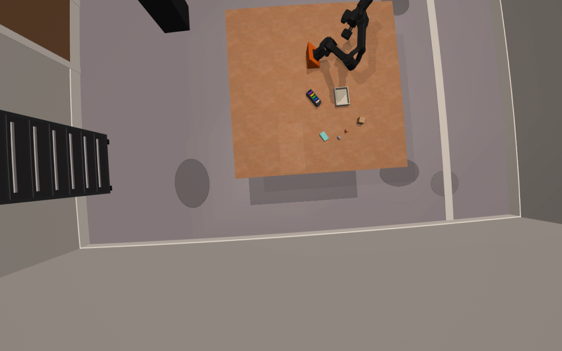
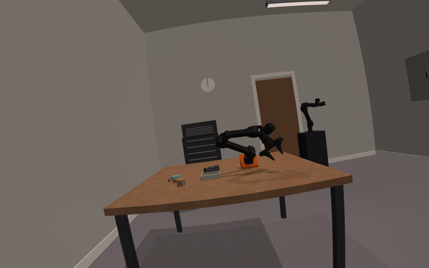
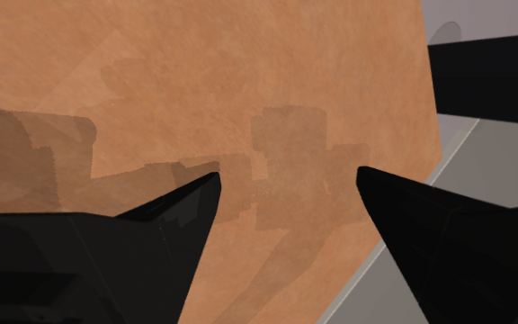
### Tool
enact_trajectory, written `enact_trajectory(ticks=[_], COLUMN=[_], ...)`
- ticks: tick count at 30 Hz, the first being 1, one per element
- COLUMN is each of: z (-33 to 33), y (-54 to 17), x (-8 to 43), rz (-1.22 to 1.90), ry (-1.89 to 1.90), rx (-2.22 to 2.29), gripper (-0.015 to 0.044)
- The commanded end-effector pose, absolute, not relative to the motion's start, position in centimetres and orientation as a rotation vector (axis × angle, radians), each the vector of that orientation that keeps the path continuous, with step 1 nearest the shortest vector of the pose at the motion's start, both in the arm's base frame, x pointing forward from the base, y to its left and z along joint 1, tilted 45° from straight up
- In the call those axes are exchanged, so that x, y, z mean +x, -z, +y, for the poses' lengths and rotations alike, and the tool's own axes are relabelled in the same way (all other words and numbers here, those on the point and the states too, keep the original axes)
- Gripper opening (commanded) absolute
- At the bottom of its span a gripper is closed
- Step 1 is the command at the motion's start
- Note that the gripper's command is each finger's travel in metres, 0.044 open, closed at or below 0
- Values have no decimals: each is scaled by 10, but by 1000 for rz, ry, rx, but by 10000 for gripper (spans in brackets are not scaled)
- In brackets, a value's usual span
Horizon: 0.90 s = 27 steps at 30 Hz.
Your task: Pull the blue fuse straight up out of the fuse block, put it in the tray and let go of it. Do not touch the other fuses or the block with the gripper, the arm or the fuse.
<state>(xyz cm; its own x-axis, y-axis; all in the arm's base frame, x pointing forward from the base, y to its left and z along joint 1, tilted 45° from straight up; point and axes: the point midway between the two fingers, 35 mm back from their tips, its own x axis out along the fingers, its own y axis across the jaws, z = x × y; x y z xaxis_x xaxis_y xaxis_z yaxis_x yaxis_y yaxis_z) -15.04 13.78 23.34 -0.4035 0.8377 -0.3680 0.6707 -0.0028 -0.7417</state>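
- Here we are with the arm [image 2: 242, 134] folded up over its orange base [image 2: 248, 162], near the far edge of the worktop [image 2: 276, 186], centre right of the room view.
- The jaws are spread wide with nothing between them; in the wrist view bare wood and shadows show past the two dark fingers.
- The gripper [image 2: 272, 149] hangs above the worktop's right side, well apart from the job.
- The fuse block [image 1: 313, 97] sits mid-worktop in the overhead view, a short dark bar with a row of coloured fuses on top.
- The blue fuse [image 1: 315, 100] is in that row, seated, with other colours packed just beside it. Too small from up there to make out its exact edges.
- The tray [image 1: 341, 96] lies just to the right of the block in the overhead view, pale and open-topped. A short carry, I'd say.
- Down at the lower part of the worktop: a teal piece [image 1: 324, 136], a small tan cube [image 1: 361, 120] and a couple of tiny bits near them. Out of the way.
- How will that fuse handle? My guess: light, stiff, smooth plastic, snug in its slot, so it may let go with a jerk.
- Best hold looks like the exposed top, pinched across its two free faces, since the neighbours crowd the other sides.
- The jaws would need to narrow before dropping in, or they will brush the fuses alongside.
- Nothing of the task is done yet: the approach is the step in hand.
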Motion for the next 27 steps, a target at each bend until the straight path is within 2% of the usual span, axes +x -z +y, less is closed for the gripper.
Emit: enact_trajectory(ticks=[1,8,9,18,27], z=[148,190,197,251,291], y=[-238,-250,-252,-270,-286], x=[-147,-125,-120,-65,17], rz=[-1986,-1602,-1546,-1078,-678], ry=[-1398,-1464,-1468,-1452,-1353], rx=[-1622,-1702,-1707,-1694,-1596], gripper=[269,85,74,74,74])
